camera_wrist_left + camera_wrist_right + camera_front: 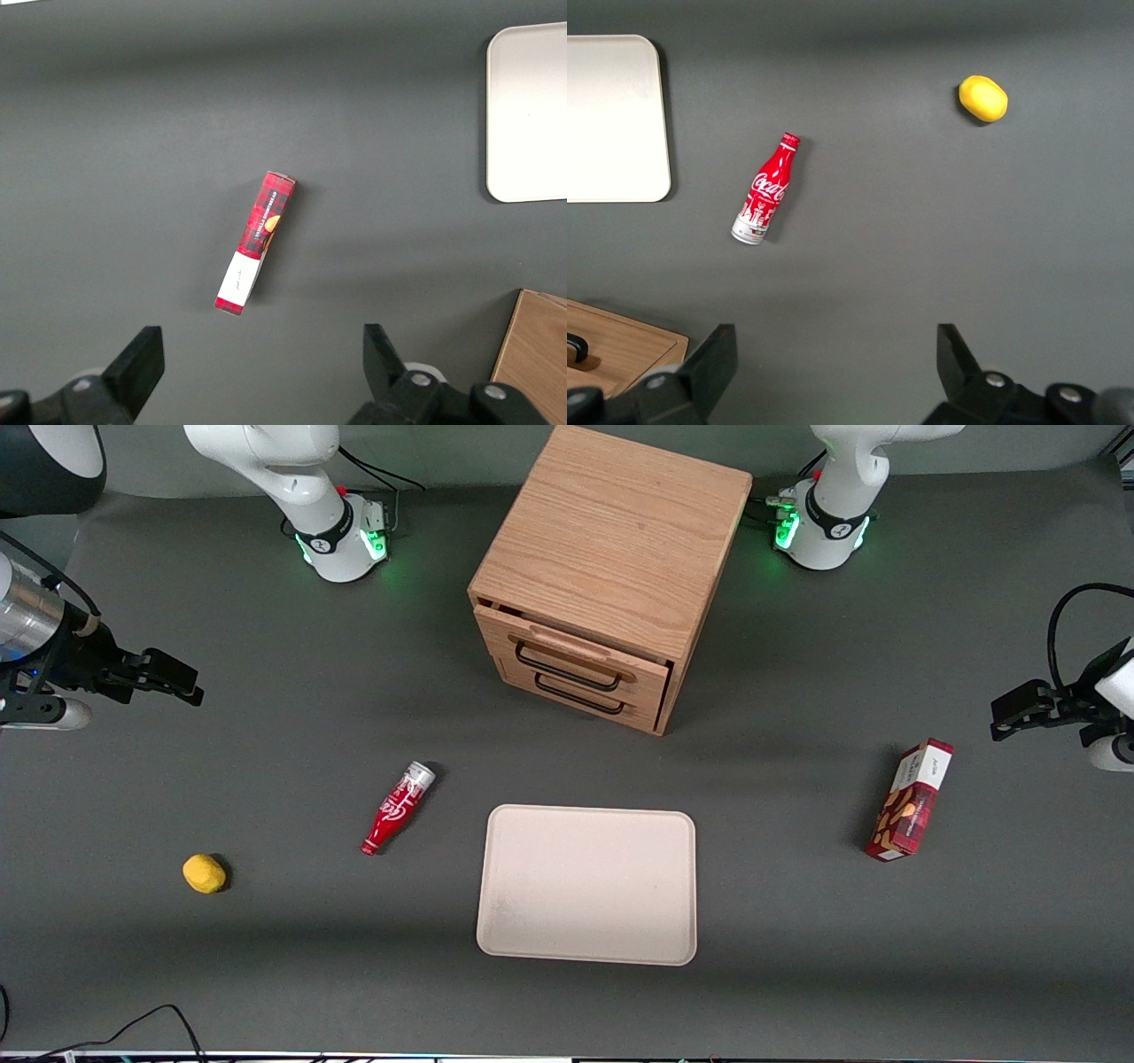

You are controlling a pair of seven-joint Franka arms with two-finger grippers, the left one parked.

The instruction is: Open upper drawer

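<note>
Gripper [173,682]: hangs above bare mat at working arm's end of table, well apart from cabinet; fingers [713,359] spread wide, nothing between them.
Upper drawer [571,657]: higher of two in light oak cabinet [611,540], mid-table, farther from front cam than tray; front stands out a little from cabinet face, narrow dark gap along its top edge; black wire handle [567,671] under wooden lip strip [571,646].
Lower drawer [580,700]: just below upper, similar black handle, flush w/ cabinet.
Tray [587,884]: cream, rounded corners, flat on mat, nearer front cam than cabinet.
Coke bottle [397,808]: red, lying on its side, beside tray toward working arm's end; cap end points toward front cam.
Lemon [204,872]: yellow, on mat, further toward working arm's end than bottle, well apart from it.
Snack box [910,801]: red plaid, toward parked arm's end, apart from tray.
Mat [797,921]: dark grey, covers table.
</note>
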